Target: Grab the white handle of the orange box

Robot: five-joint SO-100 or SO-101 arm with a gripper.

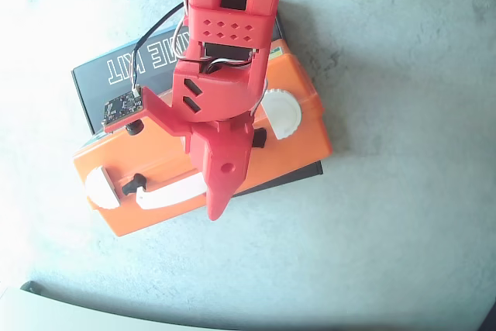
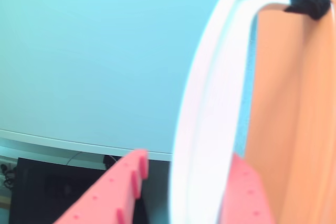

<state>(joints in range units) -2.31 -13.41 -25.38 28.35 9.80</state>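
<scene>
The orange box (image 1: 306,133) lies on its side atop a flat black box, and the wrist view shows its wall (image 2: 294,119) on the right. Its white handle (image 1: 172,191) runs along the near face between small black mounts (image 1: 133,186). My red gripper (image 1: 216,203) reaches down over the handle's right half and hides it there. In the wrist view the white handle (image 2: 207,119) passes between my two red fingers (image 2: 118,195), with the gripper (image 2: 189,166) open: the right finger lies against the bar and a gap is left on the left side.
A flat black box with white lettering (image 1: 116,63) sits under the orange box. Round white ridged latches (image 1: 283,112) (image 1: 101,187) flank the handle. Grey tabletop (image 1: 387,230) surrounds them. A pale edge (image 1: 77,312) crosses the bottom left.
</scene>
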